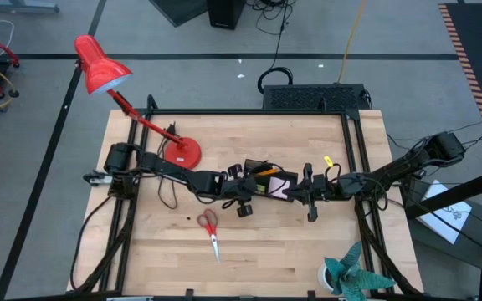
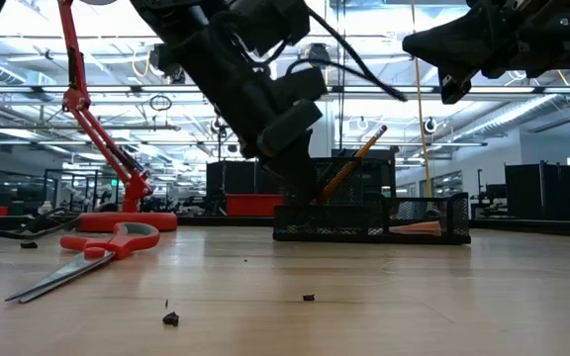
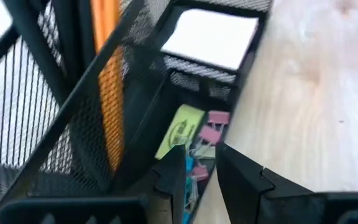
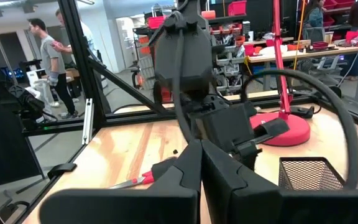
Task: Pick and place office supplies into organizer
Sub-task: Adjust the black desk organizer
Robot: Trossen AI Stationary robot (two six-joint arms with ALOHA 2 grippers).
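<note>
The black mesh organizer point(image 1: 284, 178) point(image 2: 364, 232) stands mid-table. It holds orange pencils point(image 3: 107, 93), a pale note pad point(image 3: 210, 37), and pink and bluish clips point(image 3: 207, 134). My left gripper point(image 3: 201, 171) point(image 1: 247, 191) reaches down into the organizer's left end, over the clip compartment, part open, holding nothing. My right gripper point(image 4: 201, 168) point(image 1: 309, 199) hovers shut, high beside the organizer's right end, holding nothing. Red-handled scissors point(image 1: 211, 230) point(image 2: 87, 252) lie flat on the table nearer the front edge. A tiny yellow tag is on my right arm's cable. My left gripper is part open above a bluish clip point(image 3: 189, 186), not holding it. The fingers slant down from the table's left into the clip compartment. The clip sits low among the other clips; whether it rests on them I cannot tell.
A red desk lamp has its base point(image 1: 182, 153) left of the organizer and its head point(image 1: 103, 71) at the far left. A teal spiky plant point(image 1: 350, 276) stands at the near right. A large black box point(image 1: 312, 96) sits behind the far edge. Bare wood lies around the scissors.
</note>
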